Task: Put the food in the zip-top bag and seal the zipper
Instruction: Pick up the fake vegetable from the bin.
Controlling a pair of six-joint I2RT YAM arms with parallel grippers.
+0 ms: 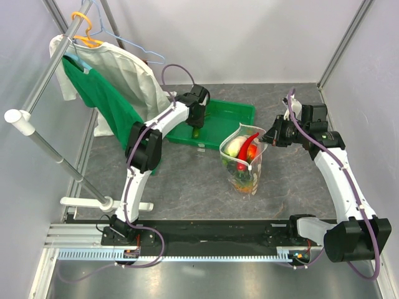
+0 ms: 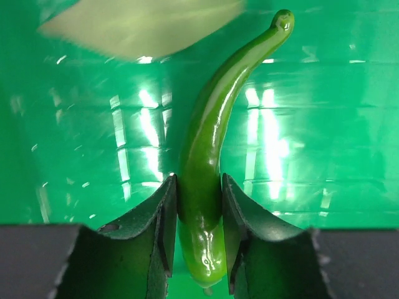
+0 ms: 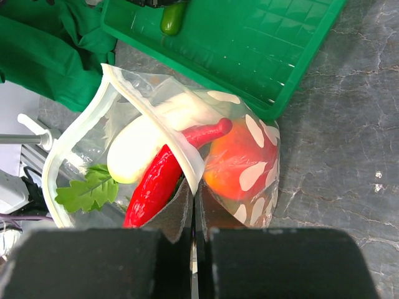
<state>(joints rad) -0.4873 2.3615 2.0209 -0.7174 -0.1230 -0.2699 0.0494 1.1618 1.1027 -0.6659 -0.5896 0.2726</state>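
Bag [image 1: 242, 159] stands on table [image 1: 299, 187] w/ white veg [image 3: 149, 137] + red chili [image 3: 156, 180] inside, right gripper [image 3: 194, 215] pinched shut on its rim. Left gripper [image 2: 199, 240] clamps green pepper [image 2: 209, 124] over tray [image 2: 324, 124].

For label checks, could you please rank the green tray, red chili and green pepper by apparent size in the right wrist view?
1. green tray, largest.
2. red chili, though nearer the camera.
3. green pepper, but only its end shows.

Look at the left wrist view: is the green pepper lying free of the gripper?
No, the left gripper clamps the green pepper from both sides, with the green tray behind it.
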